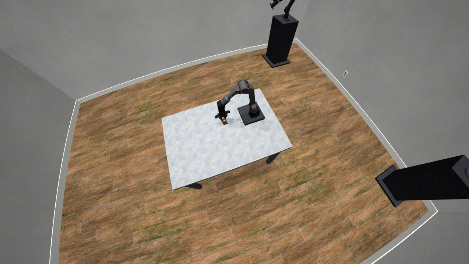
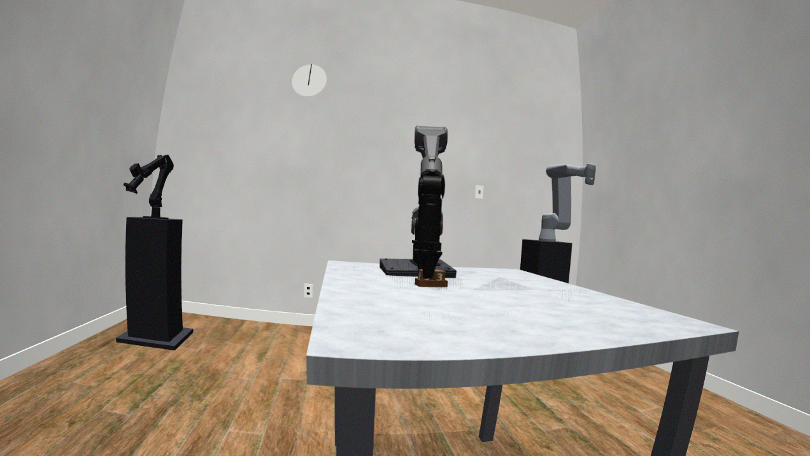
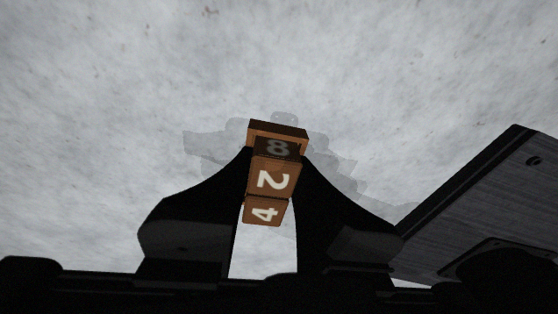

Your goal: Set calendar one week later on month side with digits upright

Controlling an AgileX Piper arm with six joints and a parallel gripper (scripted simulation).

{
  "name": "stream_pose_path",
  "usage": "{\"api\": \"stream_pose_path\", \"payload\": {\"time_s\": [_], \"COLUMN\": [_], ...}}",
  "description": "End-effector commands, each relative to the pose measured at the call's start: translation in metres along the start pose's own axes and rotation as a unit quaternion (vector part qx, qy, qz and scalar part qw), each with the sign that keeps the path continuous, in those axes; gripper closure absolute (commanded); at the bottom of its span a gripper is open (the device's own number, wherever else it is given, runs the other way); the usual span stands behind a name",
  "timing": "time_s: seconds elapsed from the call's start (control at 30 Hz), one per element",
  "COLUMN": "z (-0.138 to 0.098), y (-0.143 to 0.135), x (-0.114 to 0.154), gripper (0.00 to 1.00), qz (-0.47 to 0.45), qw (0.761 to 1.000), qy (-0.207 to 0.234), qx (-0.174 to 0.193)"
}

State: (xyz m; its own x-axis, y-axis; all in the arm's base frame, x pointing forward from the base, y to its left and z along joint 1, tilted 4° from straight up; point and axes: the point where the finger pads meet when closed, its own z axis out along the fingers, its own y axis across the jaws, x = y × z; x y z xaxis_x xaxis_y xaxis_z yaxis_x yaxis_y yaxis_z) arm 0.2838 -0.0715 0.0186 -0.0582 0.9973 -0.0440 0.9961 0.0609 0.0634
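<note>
the pincer (image 1: 223,118) (image 2: 428,276) (image 3: 273,162) seems clamped on a square-edged brown cube (image 3: 268,189), pale numerals on its smooth, perhaps wooden faces.

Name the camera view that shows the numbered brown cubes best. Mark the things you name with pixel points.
The wrist view: the brown wooden cubes with white digits (image 1: 223,120) (image 2: 439,276) (image 3: 273,179) show 8, 2 and 4 there. The exterior shows a small 3; the top, only tiny, unreadable blocks.

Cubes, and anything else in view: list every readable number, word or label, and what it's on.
"8": gripped cube, side face, wrist view
"2": same cube, adjoining face
"4": other cube
"3": a cube face, exterior view; can't tell which cube
Left of it: partly hidden mark, unreadable
Top view: marks too small
</note>
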Motion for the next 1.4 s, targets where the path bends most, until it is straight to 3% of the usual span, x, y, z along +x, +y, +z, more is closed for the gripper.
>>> {"api": "stream_pose_path", "payload": {"time_s": [0.0, 0.7, 0.73, 0.87, 0.9, 1.17, 1.2, 1.37], "z": [0.0011, 0.0011, 0.0011, 0.0011, 0.0011, 0.0011, 0.0011, 0.0011], "y": [-0.0011, -0.0011, -0.0011, -0.0011, -0.0011, -0.0011, -0.0011, -0.0011], "x": [-0.0001, -0.0001, -0.0001, -0.0001, -0.0001, -0.0001, -0.0001, -0.0001], "gripper": [0.66, 0.66, 0.61, 0.61, 0.56, 0.46, 0.41, 0.41], "qz": [0.001, 0.001, 0.001, 0.001, 0.001, 0.001, 0.001, 0.001], "qw": [1.000, 1.000, 1.000, 1.000, 1.000, 1.000, 1.000, 1.000], "qy": [0.000, 0.000, 0.000, 0.000, 0.000, 0.000, 0.000, 0.000], "qx": [0.002, 0.002, 0.002, 0.002, 0.002, 0.002, 0.002, 0.002]}}
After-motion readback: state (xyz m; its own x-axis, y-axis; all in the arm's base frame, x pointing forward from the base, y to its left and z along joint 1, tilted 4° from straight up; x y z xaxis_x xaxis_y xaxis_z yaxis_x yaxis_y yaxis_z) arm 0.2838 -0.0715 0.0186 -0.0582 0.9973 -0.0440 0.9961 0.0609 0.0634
